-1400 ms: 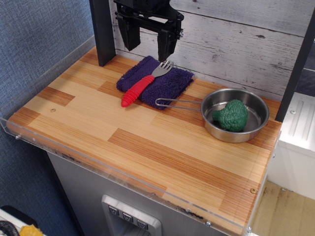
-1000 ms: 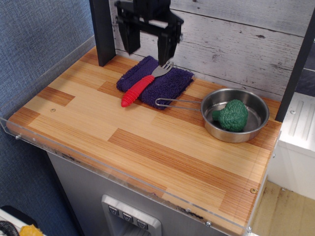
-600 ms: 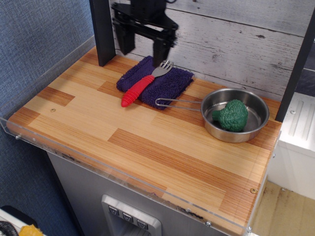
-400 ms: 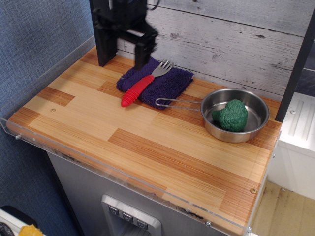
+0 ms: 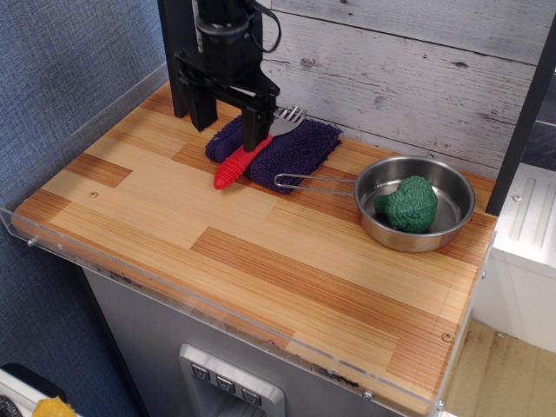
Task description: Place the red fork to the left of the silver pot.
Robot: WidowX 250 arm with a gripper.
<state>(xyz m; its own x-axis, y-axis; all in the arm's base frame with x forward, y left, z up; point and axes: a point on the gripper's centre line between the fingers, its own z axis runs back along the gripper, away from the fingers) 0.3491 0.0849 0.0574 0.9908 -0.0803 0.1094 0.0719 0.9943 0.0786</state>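
The red fork (image 5: 236, 164) lies slanted on a purple cloth (image 5: 301, 144) at the back of the wooden table; its red ribbed handle points to the front left and its silver tines (image 5: 289, 117) to the back right. My gripper (image 5: 228, 122) is open and hangs low over the cloth's left part. One finger (image 5: 252, 130) stands in front of the upper end of the handle, and the other is off the cloth's left edge. It holds nothing. The silver pot (image 5: 434, 241) stands at the right, its wire handle (image 5: 313, 181) pointing left toward the fork.
A green lumpy toy vegetable (image 5: 408, 204) lies in the pot. A black post (image 5: 178, 56) stands at the back left, just behind the gripper. A clear plastic rim (image 5: 217, 308) runs along the table's front and left edges. A grey plank wall (image 5: 417, 61) backs the table.
The gripper has moved left and down, from high above the fork's tines to low over the cloth's left part at the handle. The fork, pot and vegetable have not moved.
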